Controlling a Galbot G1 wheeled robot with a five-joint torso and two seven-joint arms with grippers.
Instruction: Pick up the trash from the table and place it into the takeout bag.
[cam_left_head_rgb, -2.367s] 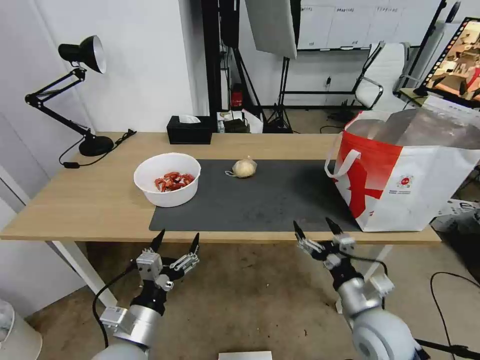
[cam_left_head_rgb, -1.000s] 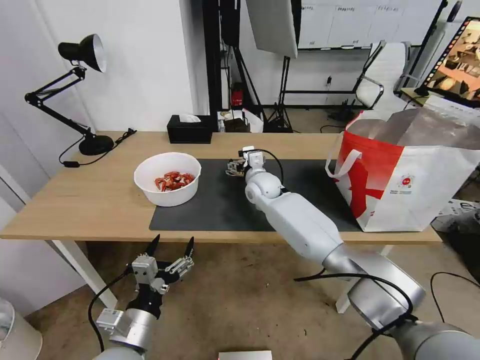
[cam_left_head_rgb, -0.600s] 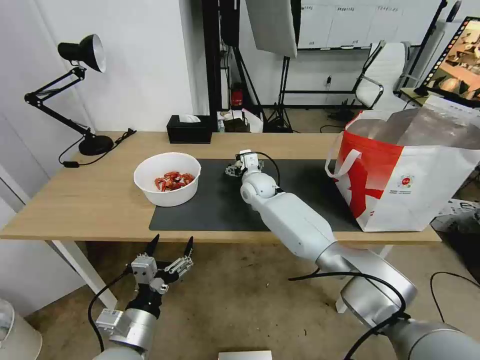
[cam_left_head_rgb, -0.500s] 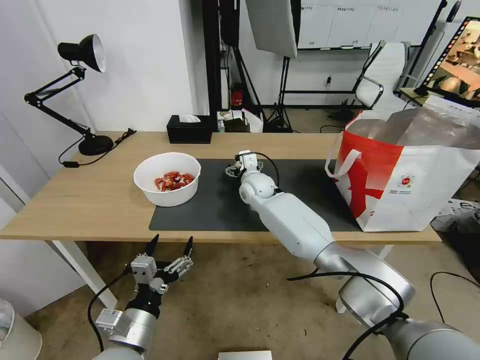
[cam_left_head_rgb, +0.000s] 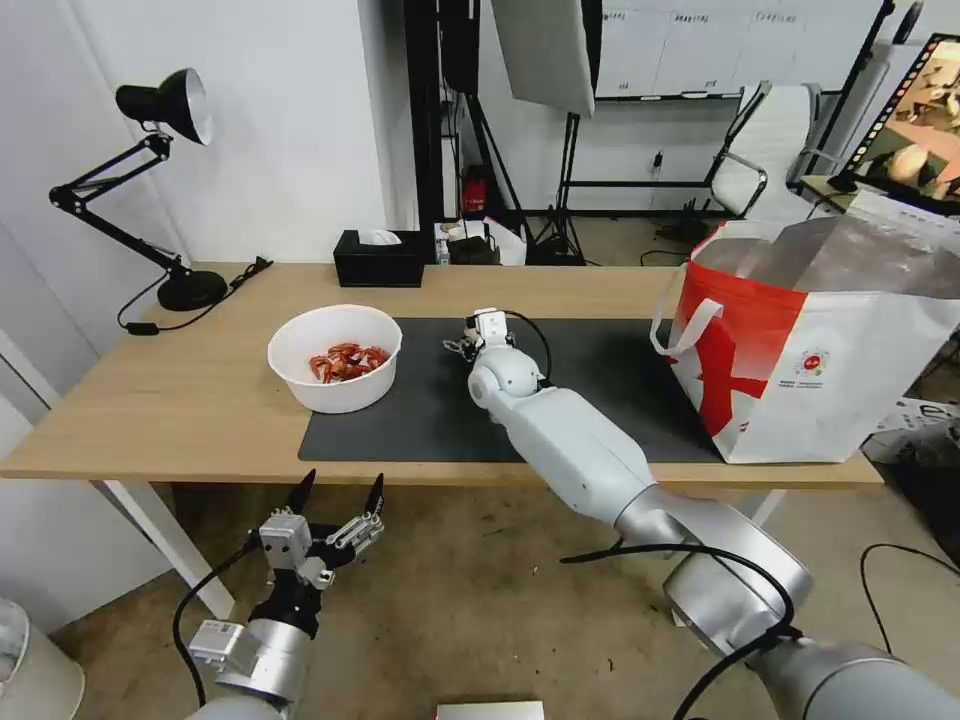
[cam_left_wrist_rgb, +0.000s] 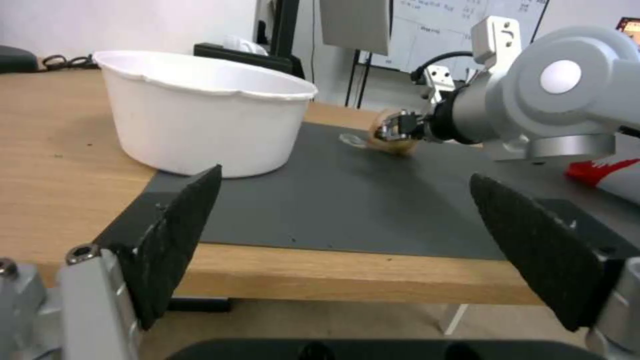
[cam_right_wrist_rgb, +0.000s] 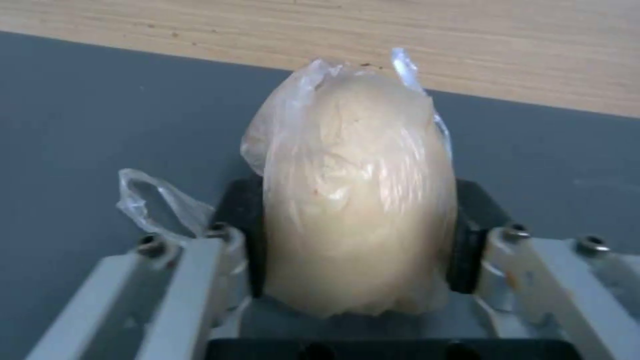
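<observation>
Right gripper (cam_right_wrist_rgb: 357, 240) out over dark mat (cam_left_head_rgb: 420, 415) on table (cam_left_head_rgb: 190, 400), squeezing tan lump in clear wrap (cam_right_wrist_rgb: 357, 200). Left gripper (cam_left_head_rgb: 335, 500) wide open, low before table edge. Takeout bag (cam_left_head_rgb: 810, 350) at far right.

The right arm (cam_left_head_rgb: 590, 455) is built of smooth white and silver-grey rounded shells, with a ball-like wrist joint, a small white block above it, and a black cable looping along it. The left claw (cam_left_head_rgb: 337, 505) carries two slim black pointed fingers (cam_left_wrist_rgb: 175, 235) with rough textured pads on pale grey metal links fastened by small screws, and a black cable trails from its silver forearm. The right claw (cam_right_wrist_rgb: 357, 240) has black pads on light grey finger links with round screw heads.
</observation>
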